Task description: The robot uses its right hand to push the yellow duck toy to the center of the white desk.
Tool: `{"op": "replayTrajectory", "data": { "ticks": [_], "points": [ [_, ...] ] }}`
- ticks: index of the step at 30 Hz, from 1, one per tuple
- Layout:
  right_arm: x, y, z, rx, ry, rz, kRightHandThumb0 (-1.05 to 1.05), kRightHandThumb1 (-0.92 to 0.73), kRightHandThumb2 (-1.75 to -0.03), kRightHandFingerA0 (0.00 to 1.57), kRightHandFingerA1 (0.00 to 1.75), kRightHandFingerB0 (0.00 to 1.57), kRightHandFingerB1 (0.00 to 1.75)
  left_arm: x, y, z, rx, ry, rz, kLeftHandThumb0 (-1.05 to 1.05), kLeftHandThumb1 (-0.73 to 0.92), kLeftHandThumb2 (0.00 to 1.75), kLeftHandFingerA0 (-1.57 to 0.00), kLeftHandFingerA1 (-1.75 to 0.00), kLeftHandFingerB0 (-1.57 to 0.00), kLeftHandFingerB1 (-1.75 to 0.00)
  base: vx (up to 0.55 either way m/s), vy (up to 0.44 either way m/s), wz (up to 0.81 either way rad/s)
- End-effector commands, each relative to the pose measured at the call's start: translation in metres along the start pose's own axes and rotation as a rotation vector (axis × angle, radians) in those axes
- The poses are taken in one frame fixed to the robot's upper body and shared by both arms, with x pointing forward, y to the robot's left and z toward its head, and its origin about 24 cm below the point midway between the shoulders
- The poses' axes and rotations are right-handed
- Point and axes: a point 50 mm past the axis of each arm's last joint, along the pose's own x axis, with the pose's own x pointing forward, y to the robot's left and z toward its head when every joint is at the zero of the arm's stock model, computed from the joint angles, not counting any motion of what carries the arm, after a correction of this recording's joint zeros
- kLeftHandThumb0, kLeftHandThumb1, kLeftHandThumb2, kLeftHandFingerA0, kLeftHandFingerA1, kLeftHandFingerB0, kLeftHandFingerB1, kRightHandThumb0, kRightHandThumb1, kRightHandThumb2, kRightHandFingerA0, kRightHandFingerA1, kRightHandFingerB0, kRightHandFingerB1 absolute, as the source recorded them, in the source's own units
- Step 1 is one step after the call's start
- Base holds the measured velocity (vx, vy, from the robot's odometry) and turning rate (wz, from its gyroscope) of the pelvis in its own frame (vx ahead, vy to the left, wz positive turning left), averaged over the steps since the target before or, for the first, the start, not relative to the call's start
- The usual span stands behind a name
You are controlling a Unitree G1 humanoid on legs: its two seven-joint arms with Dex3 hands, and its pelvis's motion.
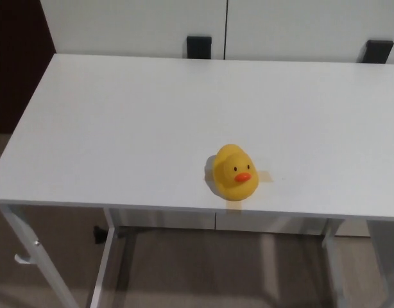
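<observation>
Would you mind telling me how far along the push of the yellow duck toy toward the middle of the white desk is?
Nothing looks done yet: the yellow rubber duck toy sits close to the near edge of the white rectangular desk, well short of its middle. Nothing is in hand, since neither robot hand is in view. The whole push remains: bring in the right hand and slide the duck away from the edge toward the centre.

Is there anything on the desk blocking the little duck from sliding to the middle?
Nothing visible. The yellow duck sits near the front edge of the white desk, and the surface between it and the desk's center is bare. Neither robot hand is in view.
</observation>
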Motion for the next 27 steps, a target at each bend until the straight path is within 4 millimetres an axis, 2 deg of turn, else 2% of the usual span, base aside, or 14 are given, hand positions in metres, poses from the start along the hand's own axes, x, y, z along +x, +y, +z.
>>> {"op": "replayTrajectory", "data": {
  "ticks": [1, 2, 6, 7, 14, 15, 17, 18, 27],
  "points": [
    [-0.014, -0.002, -0.043, 0.144, 0.121, 0.096, -0.08, -0.54, -0.85, 1.08, 0.56, 0.84, 0.55, 0.000, 0.019, 0.003, -0.005, -0.007, 0.051, -0.16, 0.62, 0.67, -0.87, -0.76, -0.83, -0.64, 0.00, 0.000, 0.00],
    [-0.015, 0.001, -0.045, 0.113, 0.127, 0.136, -0.03, -0.53, -0.90, 1.09, 0.55, 0.91, 0.53, 0.000, 0.019, 0.002, -0.007, -0.006, 0.053, -0.14, 0.62, 0.71, -0.87, -0.73, -0.84, -0.63, 0.00, 0.000, 0.00],
    [-0.016, 0.003, -0.048, 0.084, 0.129, 0.180, -0.03, -0.53, -0.90, 1.09, 0.55, 0.91, 0.53, 0.000, 0.020, 0.002, -0.010, -0.006, 0.055, -0.14, 0.62, 0.71, -0.87, -0.73, -0.84, -0.63, 0.00, 0.000, 0.00],
    [-0.016, 0.005, -0.049, 0.069, 0.140, 0.217, -0.05, -0.46, -0.99, 1.11, 0.54, 0.91, 0.52, 0.000, 0.020, 0.001, -0.002, -0.007, 0.056, -0.13, 0.61, 0.72, -0.86, -0.72, -0.83, -0.63, 0.00, 0.000, 0.00],
    [-0.015, 0.009, -0.049, 0.044, 0.161, 0.293, -0.08, -0.52, -0.96, 1.11, 0.56, 0.86, 0.54, 0.000, 0.023, 0.002, 0.000, -0.010, 0.066, -0.16, 0.62, 0.68, -0.86, -0.71, -0.82, -0.61, 0.00, 0.000, 0.00],
    [-0.014, 0.010, -0.050, 0.039, 0.173, 0.291, -0.10, -0.61, -0.81, 1.08, 0.56, 0.83, 0.56, 0.000, 0.023, 0.004, -0.006, -0.012, 0.069, -0.18, 0.64, 0.64, -0.86, -0.72, -0.82, -0.64, 0.00, 0.000, 0.00],
    [-0.013, 0.010, -0.051, 0.035, 0.182, 0.289, -0.10, -0.61, -0.81, 1.08, 0.56, 0.83, 0.56, 0.000, 0.023, 0.005, -0.009, -0.014, 0.070, -0.18, 0.64, 0.64, -0.86, -0.72, -0.82, -0.64, 0.00, 0.000, 0.00],
    [-0.013, 0.010, -0.052, 0.030, 0.195, 0.289, -0.10, -0.59, -0.78, 1.07, 0.56, 0.84, 0.56, 0.001, 0.023, 0.008, -0.014, -0.018, 0.073, -0.11, 0.60, 0.78, -0.86, -0.72, -0.83, -0.64, 0.00, 0.000, 0.00],
    [-0.009, 0.014, -0.048, 0.026, 0.185, 0.310, -0.10, -0.59, -0.86, 1.09, 0.55, 0.84, 0.54, 0.002, 0.024, 0.016, -0.015, -0.028, 0.079, -0.13, 0.63, 0.71, -0.87, -0.71, -0.82, -0.63, 0.00, 0.000, 0.00]
  ]
}}
